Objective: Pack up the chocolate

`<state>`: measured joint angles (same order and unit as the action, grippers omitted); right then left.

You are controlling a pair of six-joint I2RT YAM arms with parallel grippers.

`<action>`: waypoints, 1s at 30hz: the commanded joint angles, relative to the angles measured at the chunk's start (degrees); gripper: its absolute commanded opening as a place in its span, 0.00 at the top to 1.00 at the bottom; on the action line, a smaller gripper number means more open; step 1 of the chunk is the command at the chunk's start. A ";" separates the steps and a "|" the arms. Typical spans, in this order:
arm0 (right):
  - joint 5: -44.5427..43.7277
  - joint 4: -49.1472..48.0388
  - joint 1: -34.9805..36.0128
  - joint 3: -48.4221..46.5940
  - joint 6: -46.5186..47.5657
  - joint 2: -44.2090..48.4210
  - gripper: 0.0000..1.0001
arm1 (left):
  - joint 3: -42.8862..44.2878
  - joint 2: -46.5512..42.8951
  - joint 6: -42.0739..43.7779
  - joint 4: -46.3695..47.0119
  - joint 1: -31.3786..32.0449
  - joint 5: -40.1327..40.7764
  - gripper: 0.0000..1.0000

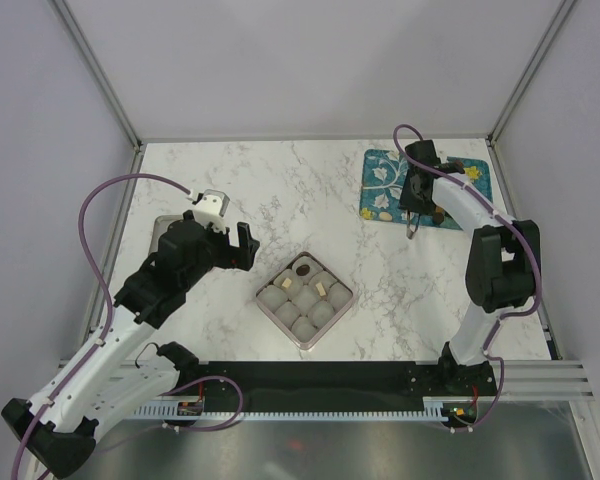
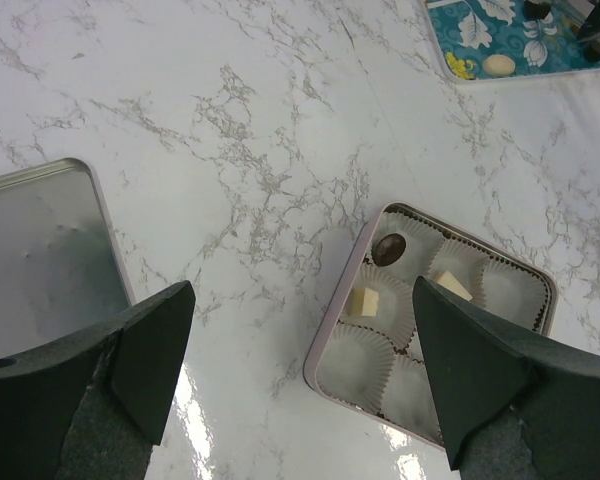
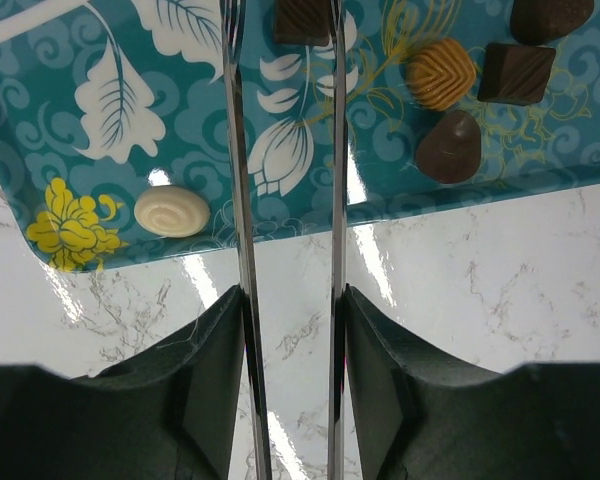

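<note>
Several chocolates lie on the teal flowered mat [image 3: 110, 60]: a cream oval [image 3: 172, 211], a ridged mid-brown one [image 3: 441, 72], and dark ones [image 3: 517, 71] [image 3: 448, 147]. My right gripper [image 3: 288, 295] holds metal tongs [image 3: 236, 150]. Their two blades stand apart around a dark chocolate [image 3: 302, 20], which lies against the right blade. The pink box [image 1: 305, 298] of paper cups holds one dark chocolate [image 2: 388, 248] and two cream pieces [image 2: 364, 301] [image 2: 452, 285]. My left gripper [image 2: 302, 290] is open and empty above the marble, just left of the box.
A grey metal lid [image 2: 40, 260] lies at the left, beside my left gripper [image 1: 242, 243]. The mat [image 1: 425, 185] sits at the back right, under my right gripper [image 1: 412, 205]. The white marble table ends at a metal frame.
</note>
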<state>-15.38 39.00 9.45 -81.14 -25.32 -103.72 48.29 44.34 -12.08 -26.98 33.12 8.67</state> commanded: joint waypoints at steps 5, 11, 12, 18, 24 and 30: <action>-3.60 -1.65 -0.31 -1.29 1.06 1.24 0.51 | 1.19 0.31 0.03 1.23 0.01 -0.05 0.02; -3.26 -1.47 -0.66 -1.39 1.85 0.72 0.50 | 1.10 0.22 0.03 1.32 0.01 0.03 0.02; -2.73 -1.56 -0.93 -0.95 1.85 0.63 0.50 | 1.10 0.22 0.03 1.23 0.01 0.03 0.02; -0.10 -2.53 -1.37 0.98 2.82 0.80 0.55 | 1.10 0.22 0.12 1.14 0.01 0.12 0.02; 5.35 -2.27 -1.28 1.60 3.96 3.87 0.62 | 1.10 0.22 0.03 1.23 0.01 0.03 0.02; 9.57 0.63 0.56 2.48 5.28 9.06 0.65 | 1.10 0.14 0.03 1.14 0.01 0.03 0.02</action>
<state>-8.82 38.87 8.75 -78.48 -21.45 -99.68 48.29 44.62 -12.08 -26.98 33.12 8.64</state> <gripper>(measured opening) 0.393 0.980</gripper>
